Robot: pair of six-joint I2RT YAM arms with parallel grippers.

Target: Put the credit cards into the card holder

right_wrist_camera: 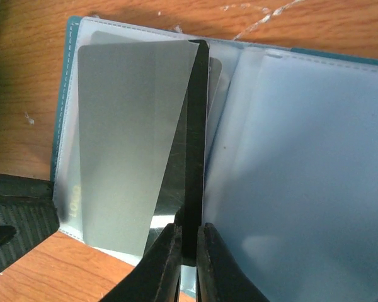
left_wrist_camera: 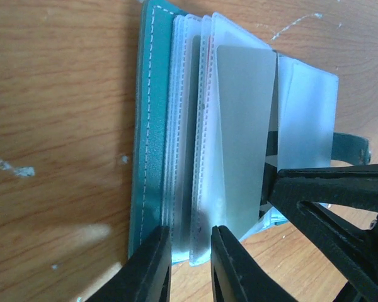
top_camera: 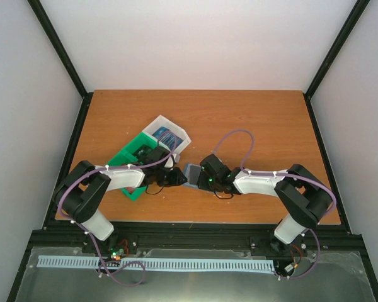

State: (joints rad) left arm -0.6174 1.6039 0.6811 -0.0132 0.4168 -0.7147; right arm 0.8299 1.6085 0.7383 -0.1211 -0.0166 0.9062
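Note:
The teal card holder (top_camera: 191, 174) lies open on the table between both grippers, its clear sleeves fanned out. My left gripper (left_wrist_camera: 190, 251) is part open around several sleeves beside the teal cover (left_wrist_camera: 143, 126). My right gripper (right_wrist_camera: 188, 242) is shut on a dark credit card (right_wrist_camera: 195, 126), held edge-on and pushed between sleeves near the holder's (right_wrist_camera: 65, 69) fold. A pale grey card (right_wrist_camera: 126, 126) sits in a sleeve to its left and also shows in the left wrist view (left_wrist_camera: 242, 126). Blue credit cards (top_camera: 167, 134) lie in a white bin.
The white bin (top_camera: 178, 139) and a green bin (top_camera: 133, 155) stand just behind my left arm. The right gripper's black fingers (left_wrist_camera: 327, 189) reach in from the right of the left wrist view. Bare wood lies behind and to the right.

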